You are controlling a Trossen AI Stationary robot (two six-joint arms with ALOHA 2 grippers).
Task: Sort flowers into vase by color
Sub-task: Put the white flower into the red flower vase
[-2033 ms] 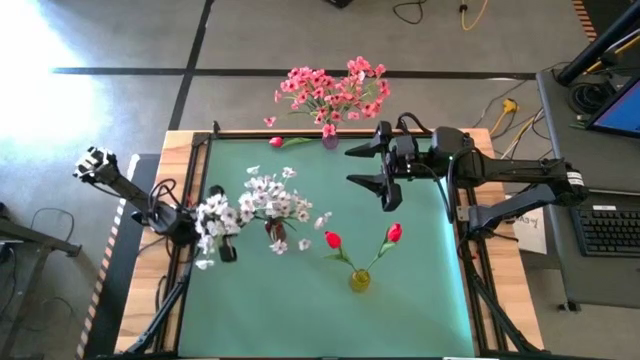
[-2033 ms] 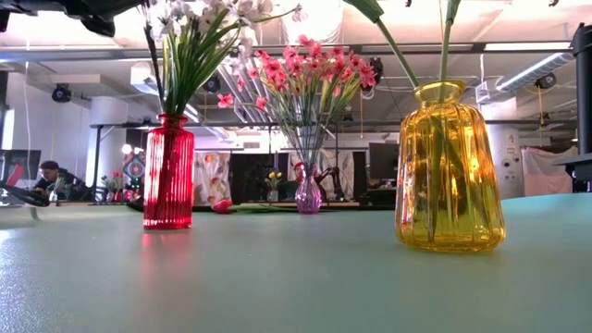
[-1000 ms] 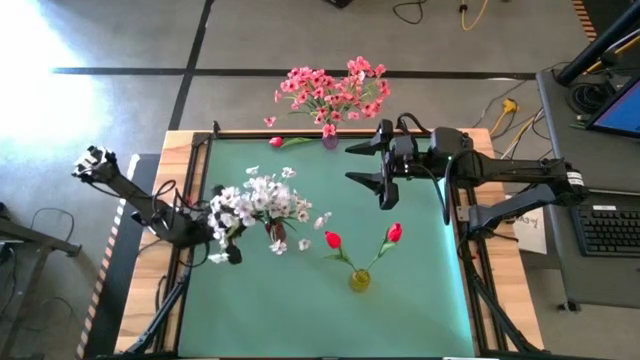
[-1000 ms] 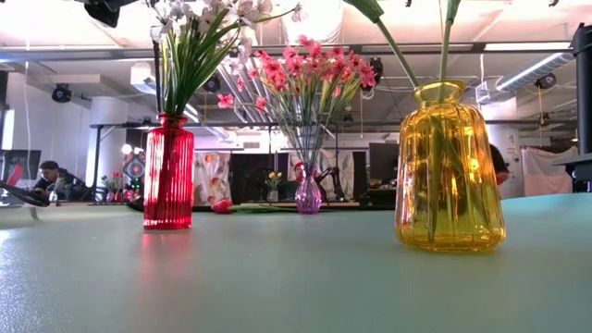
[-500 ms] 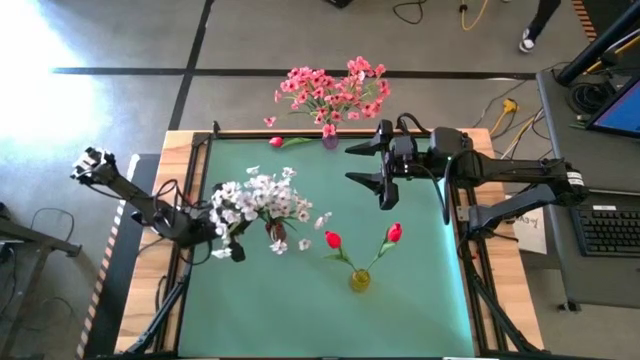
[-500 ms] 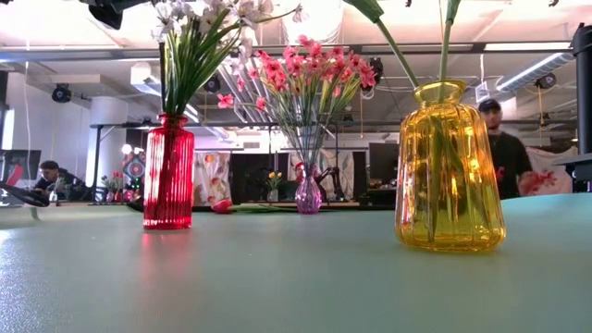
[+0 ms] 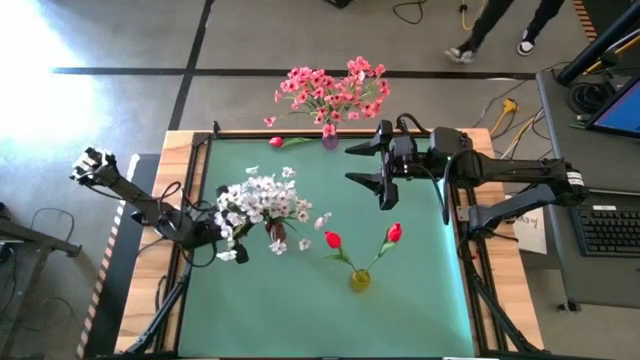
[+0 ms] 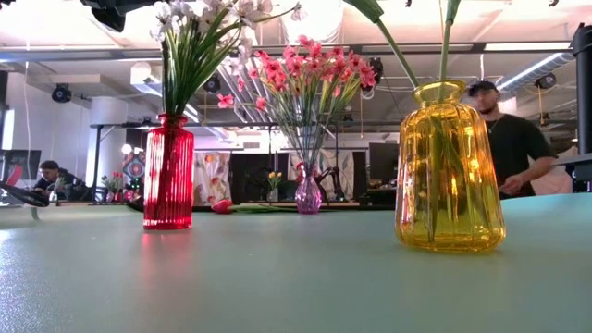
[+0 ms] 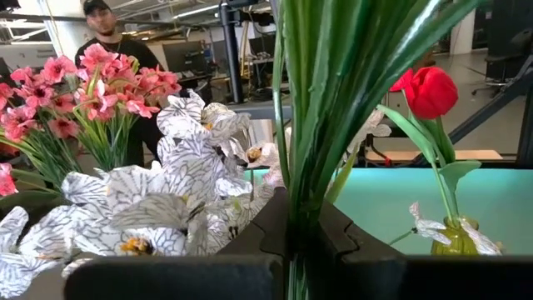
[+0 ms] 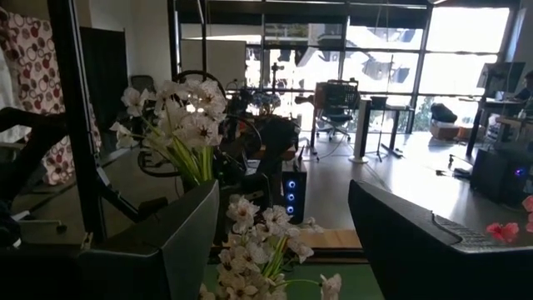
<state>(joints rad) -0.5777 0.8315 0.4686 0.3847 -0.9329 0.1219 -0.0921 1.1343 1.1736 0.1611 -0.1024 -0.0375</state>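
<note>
Around me is a grey floor (image 7: 120,40) with black lines. Big bright windows (image 10: 466,37) let in light. Far off I see a dark desk (image 10: 379,104) and a person (image 8: 513,143).

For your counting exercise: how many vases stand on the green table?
3: a red vase towards the left, a small purple vase at the far edge, a yellow vase near the front. None seems hidden.

The high view looks straight down on the whole green table (image 7: 300,290) and both arms; the low view sits at tabletop level, close to the yellow vase (image 8: 450,166), facing the room; each wrist view looks forward along its arm; all four share the white flowers (image 7: 262,198).
</note>
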